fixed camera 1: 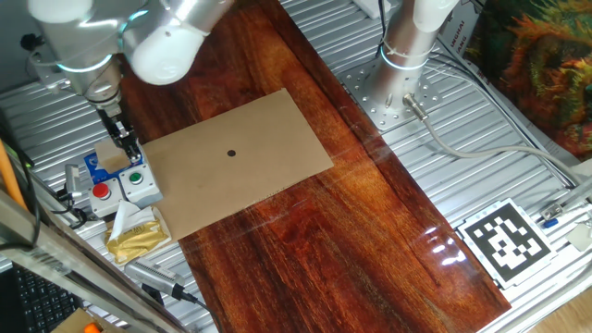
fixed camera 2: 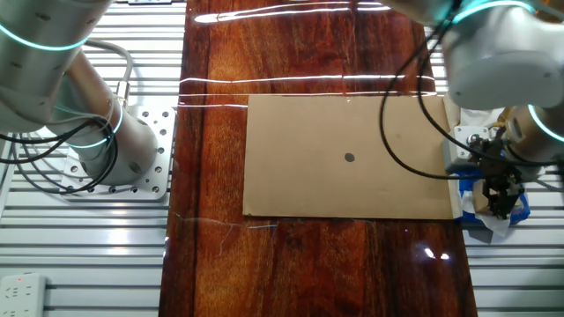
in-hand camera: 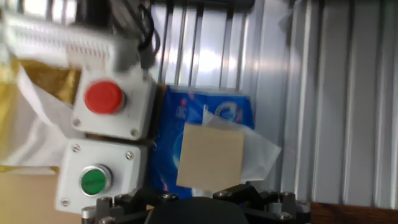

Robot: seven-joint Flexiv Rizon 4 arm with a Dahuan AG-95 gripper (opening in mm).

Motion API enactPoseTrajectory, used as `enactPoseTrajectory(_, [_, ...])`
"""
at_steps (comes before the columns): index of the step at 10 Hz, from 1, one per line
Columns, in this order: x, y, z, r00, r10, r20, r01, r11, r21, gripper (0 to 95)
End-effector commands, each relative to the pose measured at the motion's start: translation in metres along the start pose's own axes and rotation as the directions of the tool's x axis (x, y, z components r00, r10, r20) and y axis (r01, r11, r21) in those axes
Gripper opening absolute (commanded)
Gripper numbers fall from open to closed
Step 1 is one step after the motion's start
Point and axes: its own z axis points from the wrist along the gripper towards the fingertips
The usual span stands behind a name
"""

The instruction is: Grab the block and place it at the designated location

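The block (in-hand camera: pixel 210 157) is a pale tan wooden cube. In the hand view it sits centre-low, its lower edge between my dark fingertips, over the blue printed holder (in-hand camera: pixel 186 112) and a white tissue. My gripper (in-hand camera: pixel 198 198) is open above the block. In one fixed view the gripper (fixed camera 1: pixel 131 153) hangs at the far left, just beyond the cardboard sheet (fixed camera 1: pixel 240 162), and it hides part of the block. The black dot (fixed camera 1: pixel 231 154) lies mid-sheet, well right of the gripper. In the other fixed view the gripper (fixed camera 2: pixel 499 201) is right of the sheet (fixed camera 2: pixel 352 158) and its dot (fixed camera 2: pixel 350 158).
A white box with a red button (in-hand camera: pixel 104 98) and another with a green button (in-hand camera: pixel 93 181) stand beside the holder. A gold wrapper (fixed camera 1: pixel 137 236) lies near it. A second arm's base (fixed camera 1: pixel 407 55) stands at the back. A black-and-white tag (fixed camera 1: pixel 504 239) lies at the right.
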Motion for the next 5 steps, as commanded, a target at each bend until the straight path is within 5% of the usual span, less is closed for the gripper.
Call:
enactPoseTrajectory(1, [-0.0058,-0.0018,0.0037,1.0,-0.002,-0.004,0.002,1.0,-0.004,95.0])
enactPoseTrajectory(5, [-0.0036,-0.0075,-0.0006,1.0,-0.008,0.002,0.008,1.0,-0.001,95.0])
